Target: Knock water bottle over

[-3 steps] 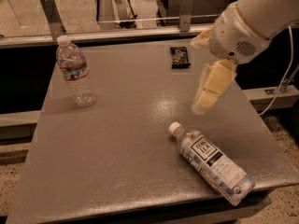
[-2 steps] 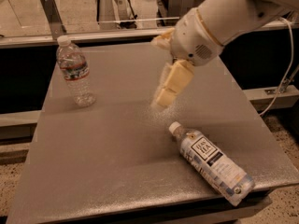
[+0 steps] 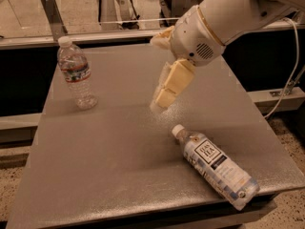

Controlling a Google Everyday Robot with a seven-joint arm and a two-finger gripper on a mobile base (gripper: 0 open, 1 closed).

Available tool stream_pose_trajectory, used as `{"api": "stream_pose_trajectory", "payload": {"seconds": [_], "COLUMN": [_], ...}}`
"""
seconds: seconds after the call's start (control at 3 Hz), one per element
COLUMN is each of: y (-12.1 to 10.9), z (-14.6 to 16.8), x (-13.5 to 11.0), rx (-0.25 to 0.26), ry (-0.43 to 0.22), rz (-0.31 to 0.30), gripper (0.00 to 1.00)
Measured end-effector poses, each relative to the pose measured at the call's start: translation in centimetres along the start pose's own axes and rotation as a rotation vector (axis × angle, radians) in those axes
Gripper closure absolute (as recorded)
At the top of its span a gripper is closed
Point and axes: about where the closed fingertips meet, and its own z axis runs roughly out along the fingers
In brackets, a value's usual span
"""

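Observation:
The water bottle (image 3: pixel 76 73) stands upright at the table's far left; it is small, clear and ribbed, with a white cap and a narrow red, white and blue-green label. My gripper (image 3: pixel 163 99) hangs over the middle of the table on a white arm, its cream fingers pointing down and left. It is well to the right of the water bottle and apart from it. It holds nothing that I can see.
A larger clear bottle (image 3: pixel 217 166) with a white-and-blue label and black square logo lies on its side at the front right, near the grey table's (image 3: pixel 95 166) edge. A rail and dark gap run behind the table.
My gripper and arm have moved left, from over the table's right side to over its middle, closer to the water bottle. Both bottles have stayed put.

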Motion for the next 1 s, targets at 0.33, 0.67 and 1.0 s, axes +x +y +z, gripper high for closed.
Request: {"api": "stream_pose_trajectory", "payload": {"seconds": [0.33,0.67,1.0], "y": [-0.7,-2.7,-4.6], "z": [1.8,5.0,8.4], "x": [-1.0,-2.5,-4.0], "rx": [0.003,0.003,0.0], "ry": [-0.046,-0.129,-0.23], "rz": [-0.004,-0.018,-0.022], "gripper": [0.0,0.0,0.0]}}
